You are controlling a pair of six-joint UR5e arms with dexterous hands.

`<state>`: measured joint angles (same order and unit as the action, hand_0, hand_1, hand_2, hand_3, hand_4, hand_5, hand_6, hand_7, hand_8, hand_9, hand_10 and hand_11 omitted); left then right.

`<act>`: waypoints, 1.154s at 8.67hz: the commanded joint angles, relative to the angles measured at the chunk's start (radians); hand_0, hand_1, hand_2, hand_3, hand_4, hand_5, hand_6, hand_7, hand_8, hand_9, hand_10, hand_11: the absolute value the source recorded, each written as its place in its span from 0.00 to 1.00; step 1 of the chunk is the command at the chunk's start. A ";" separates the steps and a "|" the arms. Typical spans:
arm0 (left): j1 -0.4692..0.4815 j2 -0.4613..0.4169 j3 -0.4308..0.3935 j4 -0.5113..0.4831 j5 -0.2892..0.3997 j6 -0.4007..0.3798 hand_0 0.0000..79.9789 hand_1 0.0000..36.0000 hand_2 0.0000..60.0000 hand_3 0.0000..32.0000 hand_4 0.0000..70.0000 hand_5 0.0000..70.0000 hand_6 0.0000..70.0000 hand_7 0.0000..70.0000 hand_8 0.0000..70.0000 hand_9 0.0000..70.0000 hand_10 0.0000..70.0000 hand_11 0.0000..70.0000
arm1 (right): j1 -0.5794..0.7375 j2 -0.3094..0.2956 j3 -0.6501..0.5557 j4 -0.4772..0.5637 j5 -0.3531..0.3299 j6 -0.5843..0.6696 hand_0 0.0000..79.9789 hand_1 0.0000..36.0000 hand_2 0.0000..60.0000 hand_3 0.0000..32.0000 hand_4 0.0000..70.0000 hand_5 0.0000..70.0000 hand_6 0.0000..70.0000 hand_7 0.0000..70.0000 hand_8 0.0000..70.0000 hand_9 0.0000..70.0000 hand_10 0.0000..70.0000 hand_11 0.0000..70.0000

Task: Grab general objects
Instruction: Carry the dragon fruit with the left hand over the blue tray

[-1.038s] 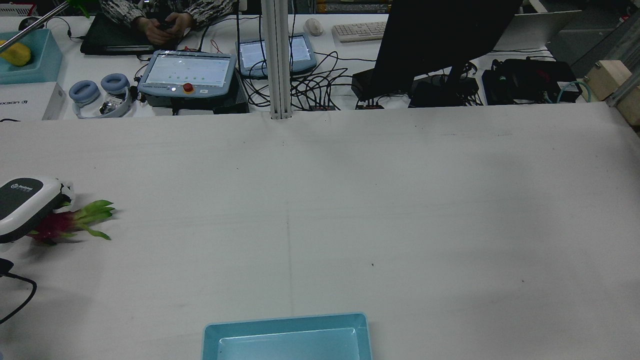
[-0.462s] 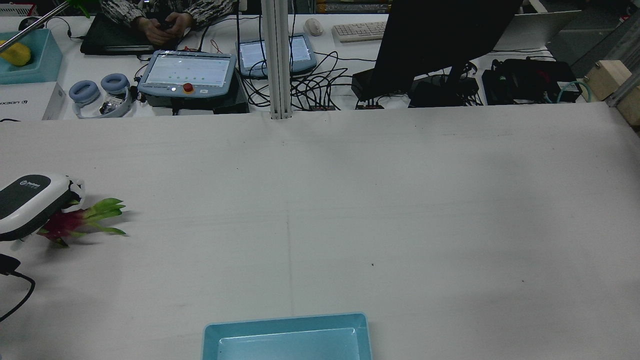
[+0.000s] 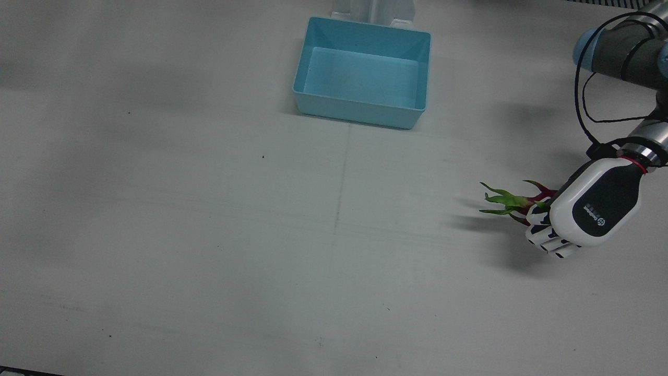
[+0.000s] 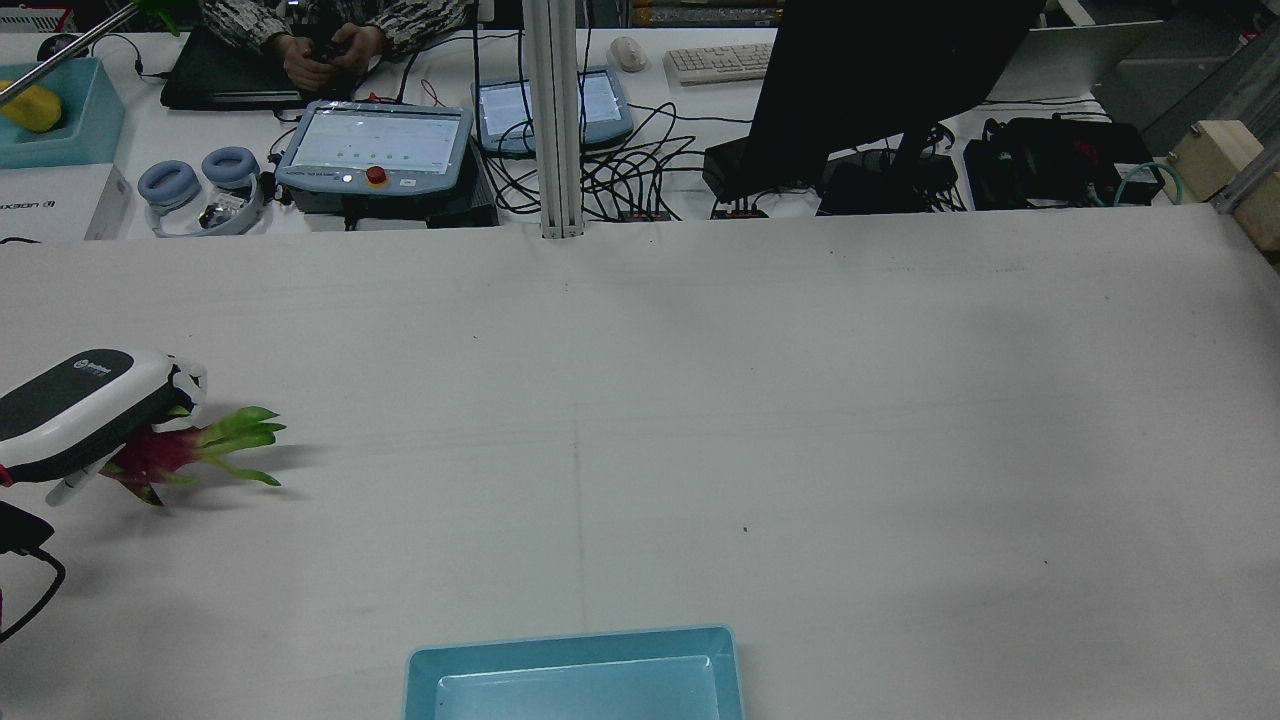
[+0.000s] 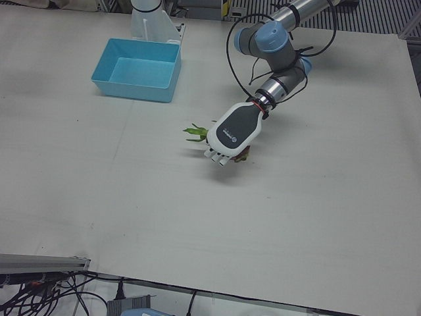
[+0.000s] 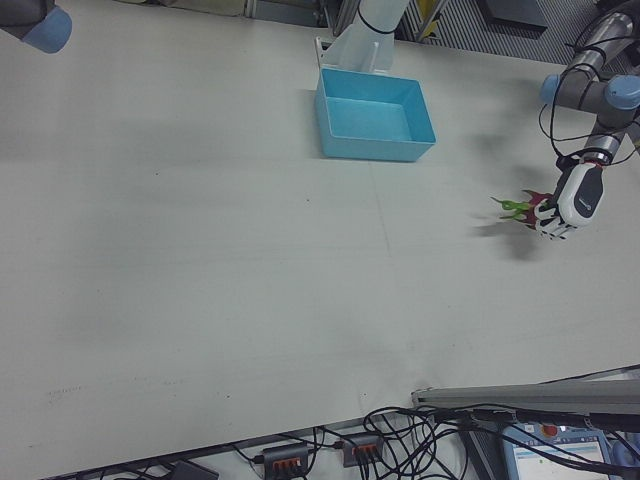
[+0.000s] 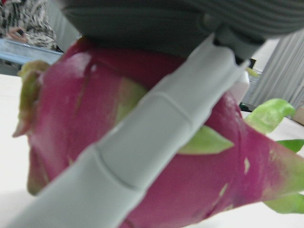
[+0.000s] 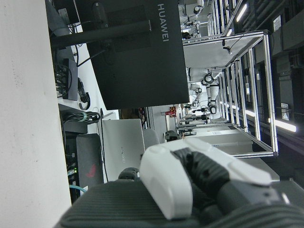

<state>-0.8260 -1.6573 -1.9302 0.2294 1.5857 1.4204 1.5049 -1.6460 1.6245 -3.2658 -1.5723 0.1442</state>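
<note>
I've got the left hand (image 3: 584, 216) wrapped over the magenta dragon fruit with green leafy scales (image 3: 514, 201), fingers (image 7: 142, 142) curled across its body, so it's a closed hold on the fruit. Palm sits on top with the leafy end poking out toward table centre, which keeps the spiky tips clear of the fingers. The fruit is at the far left-arm side of the white table (image 3: 209, 235); it's clearly lifted off the surface. The open light-blue plastic bin (image 3: 362, 73) is well apart, near the pedestals, empty, probably the drop spot. Nothing stands between fruit and bin. The right hand (image 8: 190, 190) only shows in its own camera; there's nothing in it, though I can't tell for certain whether its fingers are open or curled.
</note>
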 commanded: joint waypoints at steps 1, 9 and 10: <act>0.008 -0.010 -0.073 -0.084 0.289 -0.279 1.00 0.99 1.00 0.00 1.00 1.00 1.00 1.00 1.00 1.00 1.00 1.00 | 0.000 0.000 0.000 0.000 0.000 0.000 0.00 0.00 0.00 0.00 0.00 0.00 0.00 0.00 0.00 0.00 0.00 0.00; 0.451 -0.195 -0.127 -0.302 0.208 -0.696 1.00 1.00 1.00 0.00 1.00 1.00 1.00 1.00 1.00 1.00 1.00 1.00 | 0.000 0.000 0.000 0.000 0.000 0.000 0.00 0.00 0.00 0.00 0.00 0.00 0.00 0.00 0.00 0.00 0.00 0.00; 0.481 -0.228 -0.106 -0.292 0.168 -0.695 1.00 1.00 1.00 0.00 1.00 1.00 1.00 1.00 1.00 1.00 1.00 1.00 | 0.000 0.000 0.000 0.000 0.000 0.000 0.00 0.00 0.00 0.00 0.00 0.00 0.00 0.00 0.00 0.00 0.00 0.00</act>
<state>-0.4439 -1.7934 -2.0538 -0.1000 1.8223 0.7302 1.5049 -1.6460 1.6245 -3.2659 -1.5723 0.1442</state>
